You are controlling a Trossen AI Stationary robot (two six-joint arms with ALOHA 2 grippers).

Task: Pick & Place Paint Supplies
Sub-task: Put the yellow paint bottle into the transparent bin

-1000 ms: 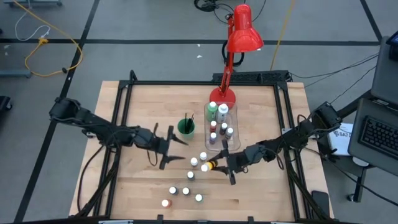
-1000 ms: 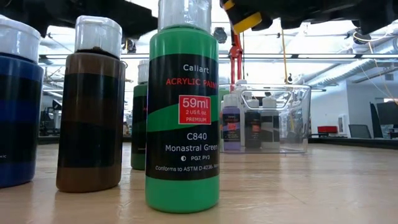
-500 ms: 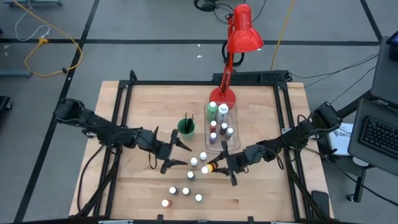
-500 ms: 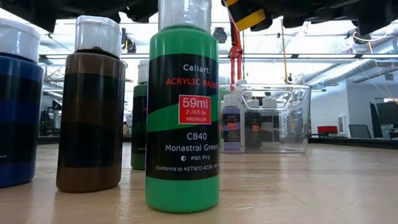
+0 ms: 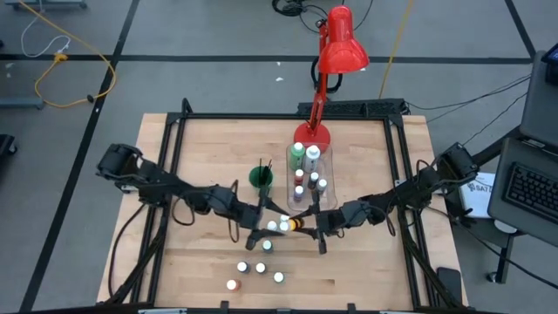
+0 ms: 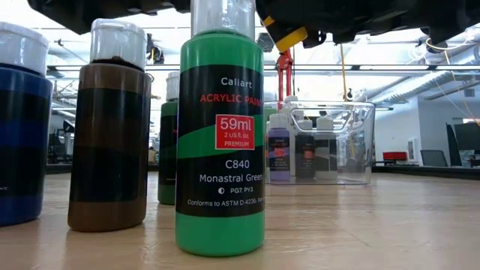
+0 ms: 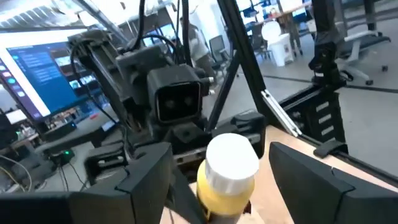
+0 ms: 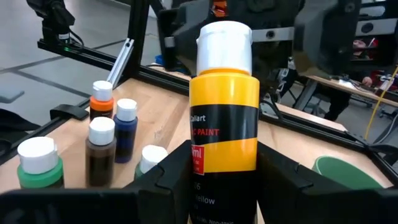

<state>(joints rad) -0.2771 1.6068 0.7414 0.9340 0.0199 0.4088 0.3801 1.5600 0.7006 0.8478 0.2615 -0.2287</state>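
Observation:
My right gripper [image 5: 307, 226] is shut on a yellow paint bottle [image 5: 295, 224] with a white cap [image 8: 224, 46], held above the middle of the table. My left gripper [image 5: 268, 224] is open. Its two fingers [image 7: 146, 177] stand on either side of the bottle's cap [image 7: 231, 163], with a gap on each side. Loose bottles stand on their bases on the table: a green one [image 6: 220, 142], a brown one [image 6: 109, 127] and a blue one [image 6: 22, 127]. Thin brushes stick up out of the green cup [image 5: 261, 179]. My right gripper pinches the lower half of the yellow bottle's body [image 8: 224, 180] between its two fingers [image 8: 168, 183]. The fingers reach in about level from the table's right and lie along the bottle. The bottle is lifted clear of the table, its cap pointing toward the table's left.
A clear bin [image 5: 308, 179] holding several bottles stands behind the grippers, below a red desk lamp [image 5: 340, 44]. Several loose bottles [image 5: 260, 268] stand nearer the front edge. A black frame [image 5: 183, 122] rims the table.
My left gripper has moved toward the table's right, up to the yellow bottle, and its open fingers now flank the cap. My right gripper has kept the bottle where it was.

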